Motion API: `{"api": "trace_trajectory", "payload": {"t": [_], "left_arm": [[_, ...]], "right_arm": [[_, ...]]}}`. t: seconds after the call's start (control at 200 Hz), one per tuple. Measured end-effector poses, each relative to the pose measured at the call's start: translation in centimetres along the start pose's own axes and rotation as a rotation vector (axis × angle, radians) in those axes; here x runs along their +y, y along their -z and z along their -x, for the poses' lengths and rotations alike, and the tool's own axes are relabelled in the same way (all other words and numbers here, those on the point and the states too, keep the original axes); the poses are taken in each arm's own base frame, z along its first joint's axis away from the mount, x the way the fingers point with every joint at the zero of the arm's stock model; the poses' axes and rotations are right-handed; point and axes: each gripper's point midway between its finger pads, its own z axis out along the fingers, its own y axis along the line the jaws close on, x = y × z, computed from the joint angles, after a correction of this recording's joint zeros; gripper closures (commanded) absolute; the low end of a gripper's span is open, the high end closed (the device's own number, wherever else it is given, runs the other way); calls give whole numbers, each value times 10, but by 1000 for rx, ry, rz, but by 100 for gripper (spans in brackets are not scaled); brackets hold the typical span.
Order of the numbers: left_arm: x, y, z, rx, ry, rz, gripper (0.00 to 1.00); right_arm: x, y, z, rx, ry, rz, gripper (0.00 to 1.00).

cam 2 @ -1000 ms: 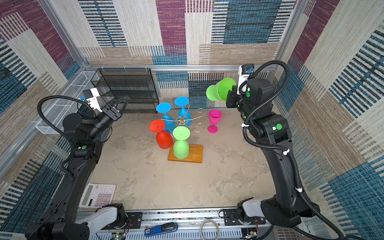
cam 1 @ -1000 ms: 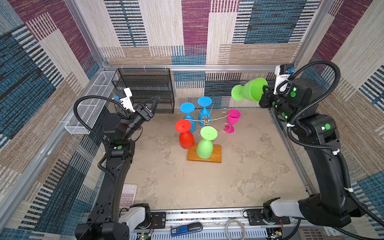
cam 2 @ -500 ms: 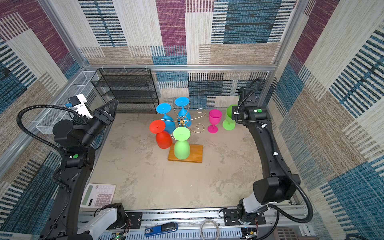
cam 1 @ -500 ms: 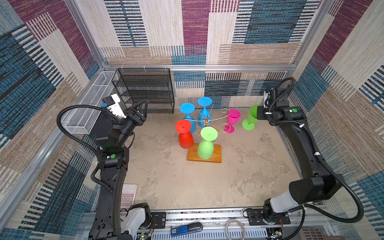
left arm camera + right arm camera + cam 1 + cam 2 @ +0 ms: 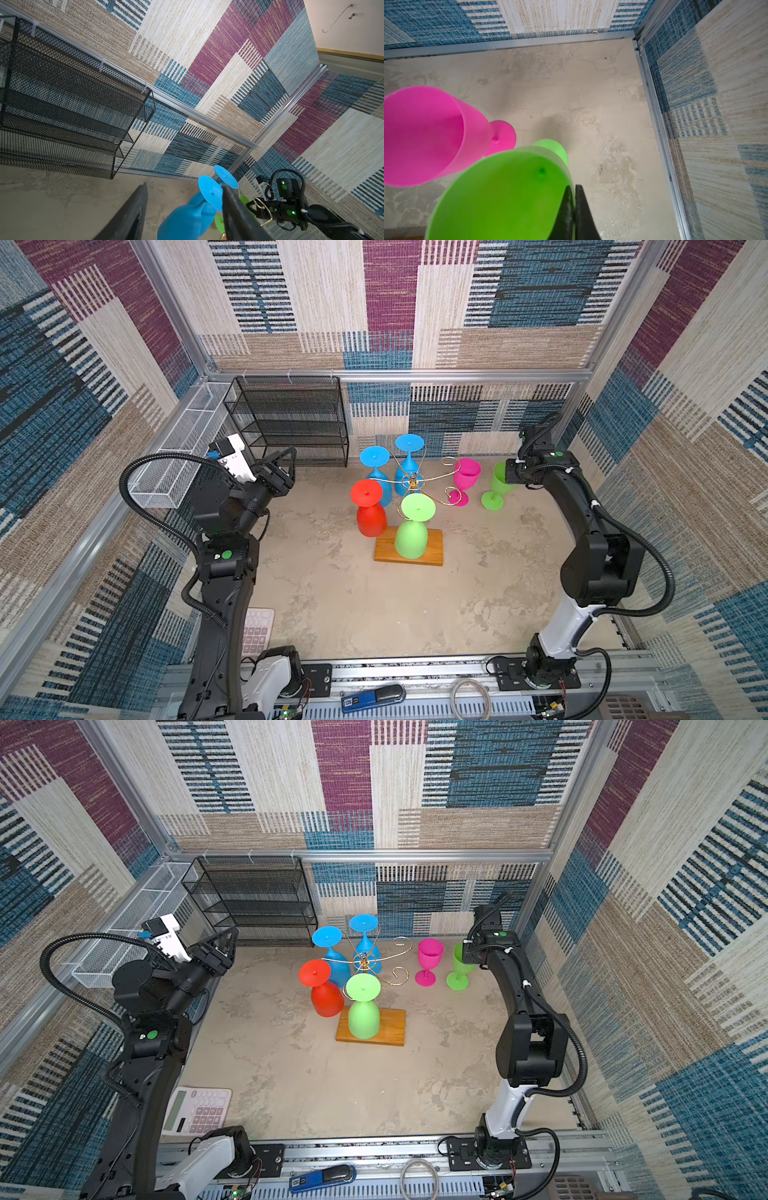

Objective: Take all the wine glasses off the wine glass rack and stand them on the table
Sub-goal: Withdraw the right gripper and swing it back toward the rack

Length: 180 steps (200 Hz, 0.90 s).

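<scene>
The mottled beige tabletop (image 5: 332,614) bears the gold-wire wine glass rack (image 5: 434,549) on its orange-brown wooden base. A red glass (image 5: 370,518), a green glass (image 5: 411,537) and two blue glasses (image 5: 376,458) hang on it upside down. To its right, off the rack, a lime-green plastic wine glass (image 5: 500,481) is held upright just above the table beside a pink plastic glass (image 5: 466,475). The right hand (image 5: 572,189) pinches the lime-green rim. The left hand (image 5: 286,462) hangs open and empty.
</scene>
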Motion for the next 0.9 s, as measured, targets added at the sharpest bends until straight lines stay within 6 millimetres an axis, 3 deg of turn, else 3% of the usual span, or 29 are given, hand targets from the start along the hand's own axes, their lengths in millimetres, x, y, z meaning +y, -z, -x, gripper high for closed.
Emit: {"api": "trace_trajectory", "payload": {"t": [0.356, 0.531, 0.751, 0.901], "left_arm": [[8, 0, -1, -6, -10, 28, 38], [10, 0, -3, -5, -11, 34, 38], [13, 1, -3, -4, -10, 39, 37], [12, 2, -4, -4, -11, 39, 37]], "right_arm": [[7, -29, 0, 26, -2, 17, 100], [8, -31, -3, 34, -1, 19, 97], [9, -31, -4, 32, -2, 26, 83], [8, -20, 4, 1, -10, 28, 79]]}}
